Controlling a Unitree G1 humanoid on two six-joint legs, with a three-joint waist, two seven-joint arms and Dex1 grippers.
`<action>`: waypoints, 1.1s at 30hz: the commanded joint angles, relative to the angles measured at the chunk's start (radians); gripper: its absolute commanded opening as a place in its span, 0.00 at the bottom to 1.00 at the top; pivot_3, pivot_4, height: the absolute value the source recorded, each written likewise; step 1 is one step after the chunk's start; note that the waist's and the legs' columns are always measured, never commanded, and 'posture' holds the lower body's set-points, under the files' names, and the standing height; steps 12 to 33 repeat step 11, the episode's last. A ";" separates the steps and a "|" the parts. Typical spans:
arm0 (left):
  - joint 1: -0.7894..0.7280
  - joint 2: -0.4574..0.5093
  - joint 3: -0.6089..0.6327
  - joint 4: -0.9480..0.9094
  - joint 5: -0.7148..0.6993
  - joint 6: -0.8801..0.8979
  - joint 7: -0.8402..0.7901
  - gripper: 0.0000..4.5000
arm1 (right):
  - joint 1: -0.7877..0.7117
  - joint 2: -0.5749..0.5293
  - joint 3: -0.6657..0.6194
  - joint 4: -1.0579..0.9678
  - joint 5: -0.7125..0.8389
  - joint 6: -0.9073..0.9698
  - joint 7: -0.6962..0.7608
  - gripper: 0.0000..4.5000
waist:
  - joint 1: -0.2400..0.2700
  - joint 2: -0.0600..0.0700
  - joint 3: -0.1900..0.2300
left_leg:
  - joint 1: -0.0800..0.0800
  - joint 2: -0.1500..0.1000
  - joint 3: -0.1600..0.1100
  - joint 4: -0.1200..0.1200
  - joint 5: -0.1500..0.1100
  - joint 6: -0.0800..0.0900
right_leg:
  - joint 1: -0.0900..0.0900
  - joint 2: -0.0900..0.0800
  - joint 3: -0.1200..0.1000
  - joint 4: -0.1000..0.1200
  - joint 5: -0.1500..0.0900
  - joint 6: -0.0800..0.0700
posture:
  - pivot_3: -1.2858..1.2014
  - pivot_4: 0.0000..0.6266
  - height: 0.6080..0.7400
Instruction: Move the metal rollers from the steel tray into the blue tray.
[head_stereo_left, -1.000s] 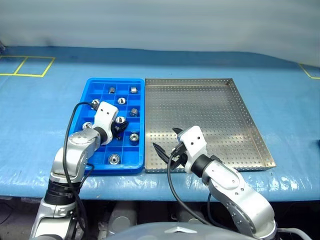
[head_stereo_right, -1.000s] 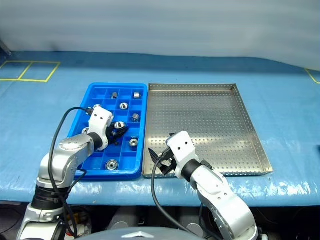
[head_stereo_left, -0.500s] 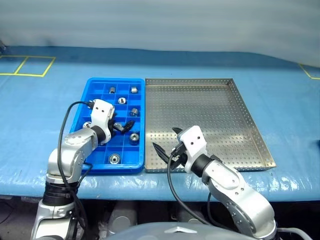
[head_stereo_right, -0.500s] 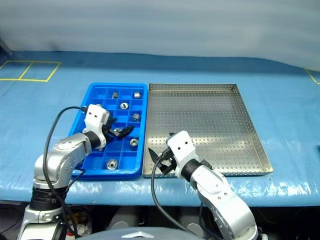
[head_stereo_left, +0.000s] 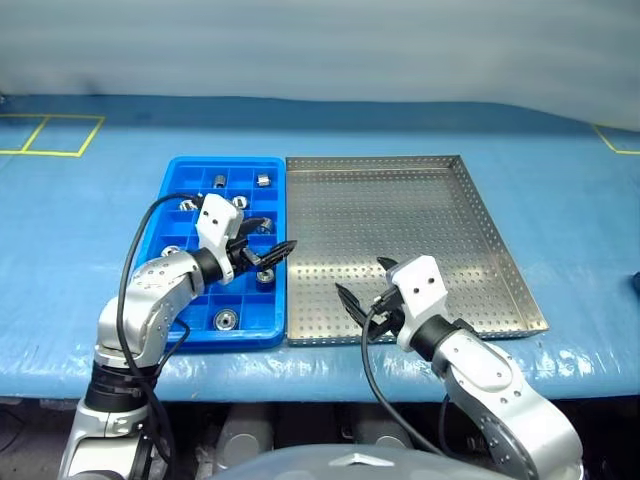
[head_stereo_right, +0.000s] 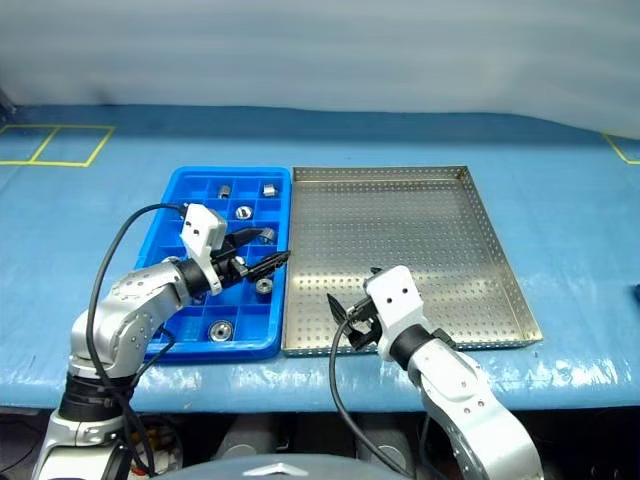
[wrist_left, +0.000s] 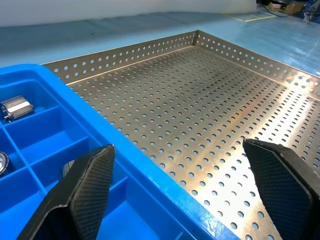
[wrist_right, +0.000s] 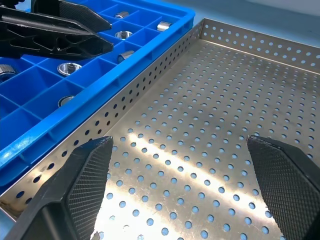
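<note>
— Left gripper (head_stereo_left: 268, 254) hangs with jaws spread and empty over the blue tray (head_stereo_left: 172, 196), near its inner edge beside the steel tray (head_stereo_left: 500, 262). Right gripper (head_stereo_left: 366, 296) gapes too, low over the steel floor.

— Any metal rollers (head_stereo_left: 226, 319) to fetch?

— None visible on the steel; they all sit in blue compartments under and around the left claw. Looks finished, I'd say; next is a last check.

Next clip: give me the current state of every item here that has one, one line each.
steel tray: no rollers in sight on its perforated floor.
blue tray: holds the metal rollers, one to a compartment.
left gripper: open, empty, over the blue tray's right edge.
right gripper: open, empty, over the steel tray.
</note>
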 joint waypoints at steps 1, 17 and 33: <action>-0.004 0.016 -0.001 -0.020 -0.011 -0.009 -0.007 0.99 | 0.003 0.001 -0.003 -0.045 0.002 -0.001 -0.004 1.00 | -0.004 0.000 0.000 | 0.000 0.000 0.000 0.000 0.000 0.000 | 0.000 0.000 0.000 0.000 0.000 0.000 | 0.51 0.24 1.00; 0.020 0.029 0.002 -0.033 -0.023 -0.006 -0.010 0.99 | 0.011 0.001 0.007 -0.036 0.000 -0.010 -0.006 1.00 | -0.005 0.000 0.000 | 0.000 0.000 0.000 0.000 0.000 0.000 | 0.000 0.000 0.000 0.000 0.000 0.000 | 0.52 0.24 1.00; 0.020 0.029 0.002 -0.033 -0.023 -0.006 -0.010 0.99 | 0.011 0.001 0.007 -0.036 0.000 -0.010 -0.006 1.00 | -0.005 0.000 0.000 | 0.000 0.000 0.000 0.000 0.000 0.000 | 0.000 0.000 0.000 0.000 0.000 0.000 | 0.52 0.24 1.00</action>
